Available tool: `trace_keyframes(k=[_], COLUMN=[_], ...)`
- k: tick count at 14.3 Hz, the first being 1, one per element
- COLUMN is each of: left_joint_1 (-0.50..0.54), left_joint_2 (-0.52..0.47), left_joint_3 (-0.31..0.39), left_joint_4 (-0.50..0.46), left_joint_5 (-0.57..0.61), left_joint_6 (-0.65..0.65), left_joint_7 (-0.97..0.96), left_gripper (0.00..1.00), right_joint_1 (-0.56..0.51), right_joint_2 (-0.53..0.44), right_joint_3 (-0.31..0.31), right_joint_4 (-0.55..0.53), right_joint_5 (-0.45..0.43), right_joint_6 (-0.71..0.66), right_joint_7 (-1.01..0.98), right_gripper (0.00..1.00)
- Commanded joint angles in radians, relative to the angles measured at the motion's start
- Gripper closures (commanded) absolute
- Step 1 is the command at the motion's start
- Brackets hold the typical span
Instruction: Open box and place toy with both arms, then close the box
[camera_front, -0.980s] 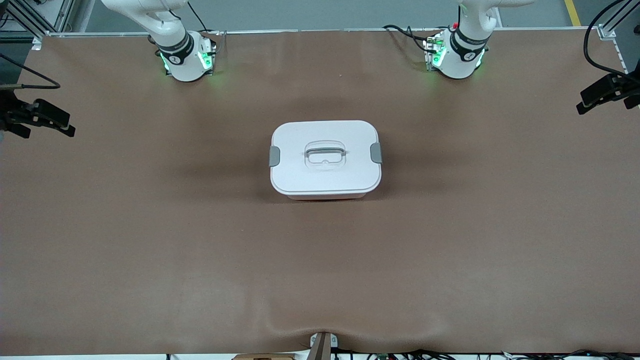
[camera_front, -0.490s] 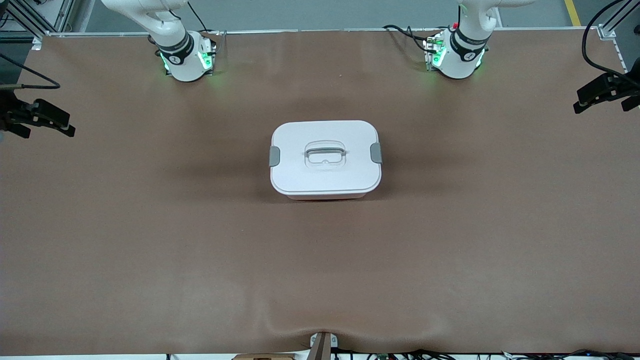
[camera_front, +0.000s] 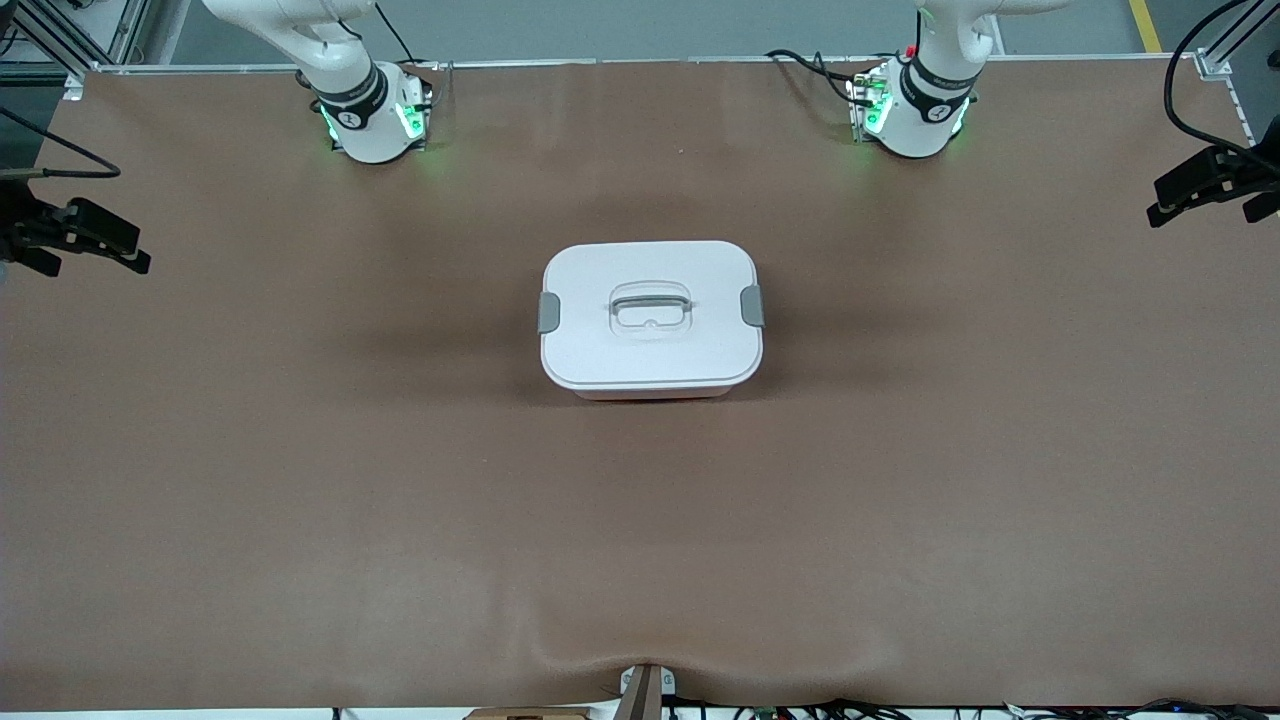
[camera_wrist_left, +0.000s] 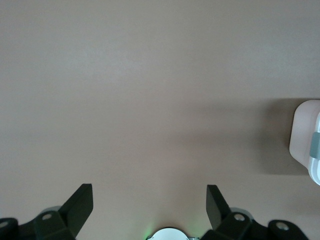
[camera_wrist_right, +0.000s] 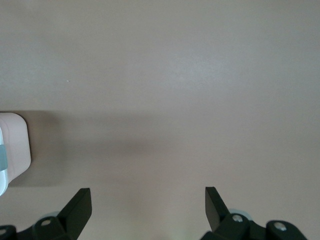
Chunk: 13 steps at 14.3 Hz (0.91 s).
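Box unmoved, lid still shut.

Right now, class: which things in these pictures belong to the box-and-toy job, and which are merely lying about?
Belongs to the job:
- box, lid on, both grey side clips in place
- left gripper, open above bare table
- right gripper, open above bare table
- toy: not in view

Lying about:
- brown table cover
- black cables by the left arm's base
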Motion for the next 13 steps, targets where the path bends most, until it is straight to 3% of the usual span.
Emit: trace_keyframes(k=[1,11,13], left_joint_1=[-0.01,-0.014,-0.011], left_joint_2=[0.009,0.014,0.014], left_joint_3=[0.011,-0.001,-0.03], left_joint_4=[0.008,0.035,0.037], left_joint_5=[-0.016,-0.016,-0.016], left_joint_6=[-0.004,-0.007,-0.01], left_joint_7=[0.013,0.015,0.015], left_gripper=[0.0,0.0,0.0], right_joint_1=[-0.013,-0.012,-0.012], right_joint_2=[0.0,0.0,0.0], right_joint_3=[0.008,0.008,0.008], right_joint_4=[0.006,0.006,0.006], right_joint_5=[0.015,0.015,0.015], right_joint_6=[-0.007,-0.007,-0.007], right_joint_7=[0.015,0.015,0.015], right_gripper=[0.0,0.0,0.0])
